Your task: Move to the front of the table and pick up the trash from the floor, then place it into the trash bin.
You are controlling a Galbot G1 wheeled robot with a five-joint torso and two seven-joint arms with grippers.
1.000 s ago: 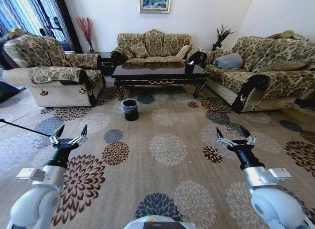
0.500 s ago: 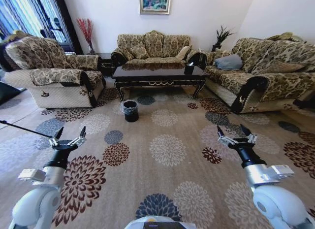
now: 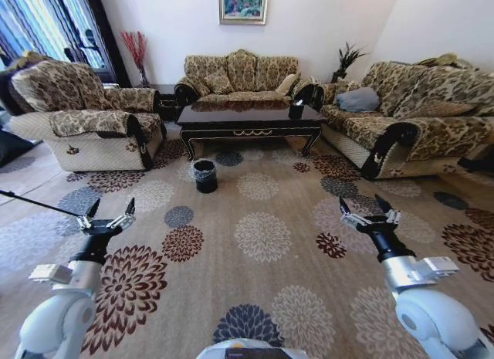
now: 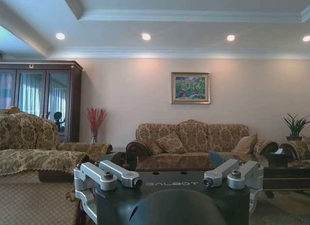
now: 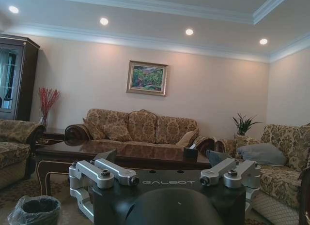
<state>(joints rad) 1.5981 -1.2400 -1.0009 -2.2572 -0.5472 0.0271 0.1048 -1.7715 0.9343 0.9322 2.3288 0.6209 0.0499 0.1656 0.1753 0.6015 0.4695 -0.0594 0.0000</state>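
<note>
From the head view we see the trash bin [image 3: 204, 174] standing on the carpet just in front of the table [image 3: 248, 116], near its left leg; its inside is too dark to make out. We cannot pick out any trash among the carpet's flower patterns. The left gripper [image 3: 106, 218] and right gripper [image 3: 370, 213] both hang over the carpet, fingers spread, holding nothing.

In the left wrist view the gripper body [image 4: 172, 196] reads "GALBOT" and hides much of the table.

In the right wrist view the bin's ruffled bag [image 5: 35, 209] is cut off at the edge.
</note>
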